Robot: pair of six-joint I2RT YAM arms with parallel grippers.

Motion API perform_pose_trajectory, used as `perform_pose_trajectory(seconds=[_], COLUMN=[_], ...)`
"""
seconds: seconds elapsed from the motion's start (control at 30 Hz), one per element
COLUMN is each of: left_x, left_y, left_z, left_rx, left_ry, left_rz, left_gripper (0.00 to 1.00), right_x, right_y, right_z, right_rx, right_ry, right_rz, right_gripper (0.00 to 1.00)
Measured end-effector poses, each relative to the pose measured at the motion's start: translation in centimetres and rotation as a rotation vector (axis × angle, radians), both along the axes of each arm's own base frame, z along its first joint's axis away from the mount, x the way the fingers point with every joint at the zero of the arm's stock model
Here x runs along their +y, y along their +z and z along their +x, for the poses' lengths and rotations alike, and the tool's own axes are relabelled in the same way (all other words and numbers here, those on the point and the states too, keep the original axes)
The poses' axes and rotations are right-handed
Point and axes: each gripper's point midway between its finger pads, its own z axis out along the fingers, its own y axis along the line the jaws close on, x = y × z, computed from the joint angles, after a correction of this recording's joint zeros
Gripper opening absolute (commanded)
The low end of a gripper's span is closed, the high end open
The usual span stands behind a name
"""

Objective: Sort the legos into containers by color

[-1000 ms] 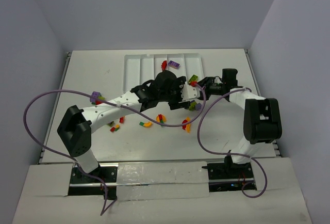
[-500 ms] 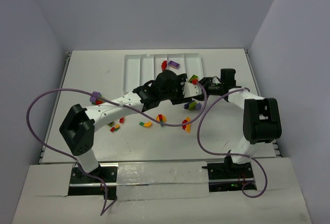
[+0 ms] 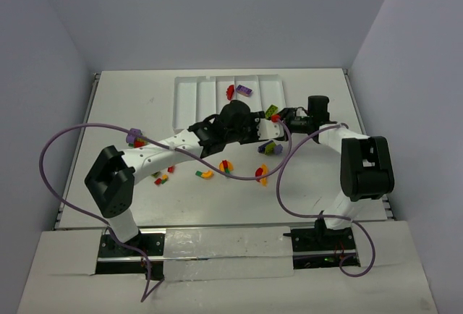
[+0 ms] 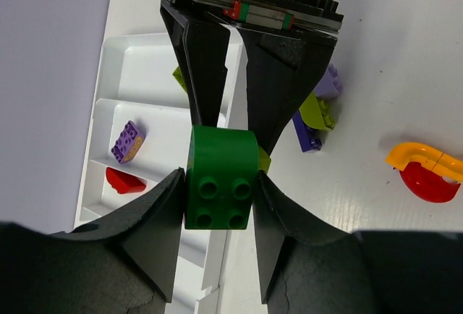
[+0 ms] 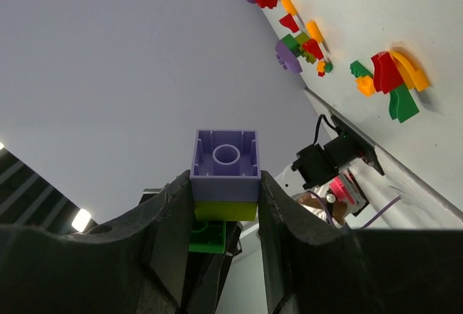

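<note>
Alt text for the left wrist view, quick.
The left gripper clamps a dark green lego at the edge of the white tray. A purple lego and a red lego lie in the tray; an orange-and-red curved piece sits on the table.

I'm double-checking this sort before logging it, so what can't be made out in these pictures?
Left wrist view: the left tool and the picture's edges cut off the tray; its compartments cannot be counted.
Right wrist view: the right tool and the purple brick hide most of the dark green brick; the tray is out of frame.
Top view: both tools' tips are too small, partly under the left arm; grips unreadable there.
</note>
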Motion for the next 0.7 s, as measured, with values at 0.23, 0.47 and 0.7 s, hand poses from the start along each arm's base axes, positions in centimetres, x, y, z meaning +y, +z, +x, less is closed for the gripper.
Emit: perform_pose_trajectory(seconds=[0.23, 0.47, 0.7], left_x=[0.1, 2.3, 10.2], left_y=[-1.3, -1.0, 3.5], left_z=[-2.2, -6.5, 4.4], left_rx=[0.086, 0.297, 0.497], left_ry=[-0.007, 0.038, 0.416], left_rz=[0.023, -0.001, -0.285], left_gripper=[0.0, 0.0, 0.0], right_x=[-1.4, -5.7, -7.0], right_y=[-1.3, -1.8, -0.4], right_z=[1.0, 4.4, 5.8], right_rx=[0.034, 0.01, -0.128], right_ry=[-0.038, -0.154, -0.129], right_rz=[-0.016, -0.073, -0.247], right_gripper=[0.0, 0.0, 0.0])
